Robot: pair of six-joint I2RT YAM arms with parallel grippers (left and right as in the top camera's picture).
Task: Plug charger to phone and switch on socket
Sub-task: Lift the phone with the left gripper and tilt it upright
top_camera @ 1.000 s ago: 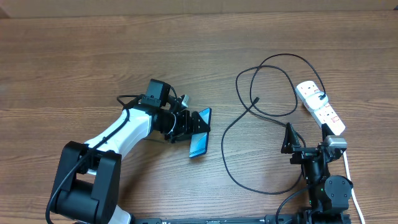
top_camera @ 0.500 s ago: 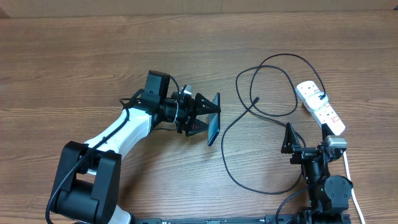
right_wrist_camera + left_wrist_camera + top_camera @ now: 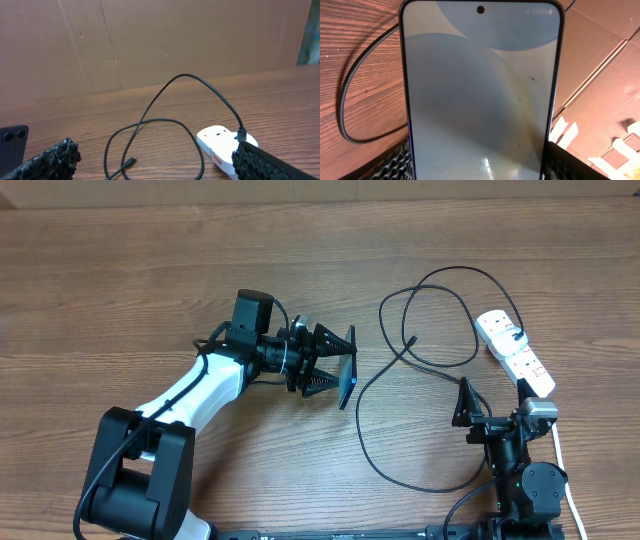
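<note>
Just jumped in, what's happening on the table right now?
The left tool holds the slim black-edged smartphone, turned on its edge, beside the looped thin black cable. The cable's connector tip lies loose on the wooden table, not in the phone. The right tool is open and empty near the white power strip.

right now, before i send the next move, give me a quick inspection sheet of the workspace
surface: wooden table, bare grain, no spills seen
job's things: phone held up on edge, screen lit; charger looped on the table, connector tip free and apart from the phone; socket at the right, switch state too small to tell
clutter: nothing seen
tools: left tool shut on the phone; right tool open, empty
cables: charger runs to the socket; white cord trails past the right arm
surroundings: brown cardboard behind the table
</note>
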